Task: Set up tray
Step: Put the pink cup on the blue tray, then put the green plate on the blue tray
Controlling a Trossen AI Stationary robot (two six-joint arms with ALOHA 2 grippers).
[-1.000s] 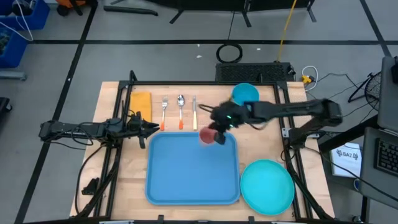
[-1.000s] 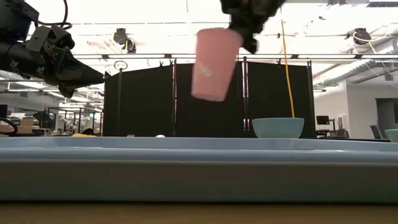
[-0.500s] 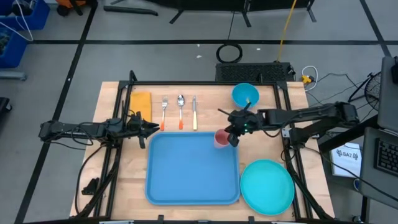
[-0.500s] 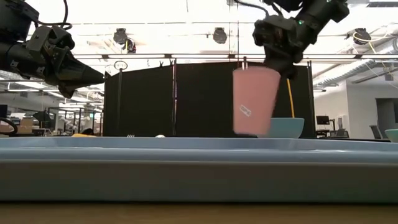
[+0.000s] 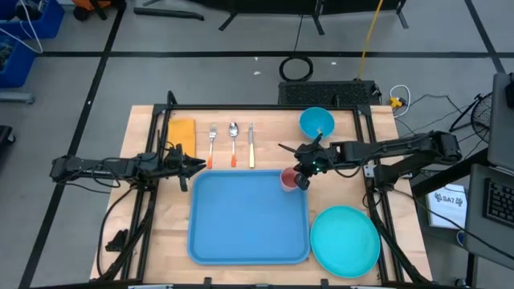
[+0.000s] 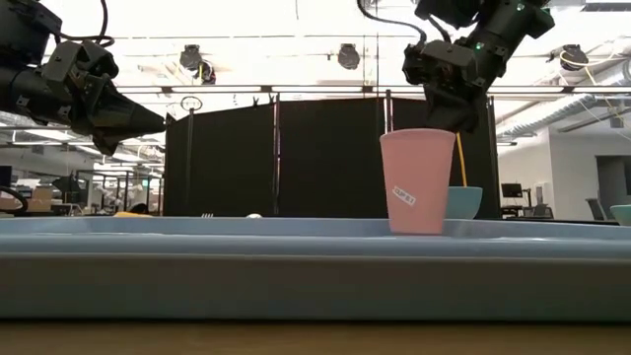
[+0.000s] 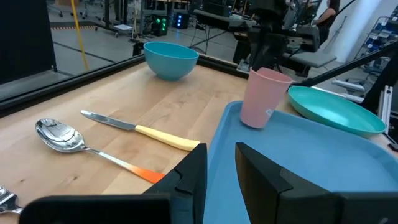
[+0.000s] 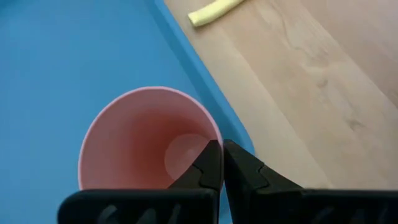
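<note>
The light-blue tray (image 5: 249, 218) lies in the table's middle. A pink cup (image 5: 287, 178) stands upright in the tray's far right corner, its base hidden behind the tray's rim (image 6: 315, 229) in the low view, where the cup (image 6: 418, 181) rises above it. My right gripper (image 8: 222, 155) is over the cup from the right side, shut on its rim. My left gripper (image 5: 191, 164) waits open above the table just off the tray's far left corner; its wrist view shows the cup (image 7: 261, 99) across the tray (image 7: 311, 162). My right gripper holds the pink cup by its rim (image 8: 211, 138) on the side toward the table's right. One finger (image 8: 208, 163) is inside the cup and one (image 8: 242, 167) outside. The fingers come from above, slanting down. The cup stands upright in the tray's corner.
Far of the tray lie a yellow napkin (image 5: 182, 132), a fork (image 5: 212, 140), a spoon (image 5: 233, 136) and a knife (image 5: 250, 144). A blue bowl (image 5: 316, 122) stands at the far right and a round teal plate (image 5: 345, 239) at the near right.
My right gripper moved toward the table's right edge and down, carrying the cup. The cup was lifted clear and tilted over the tray; it now stands upright in the tray's far right corner.
</note>
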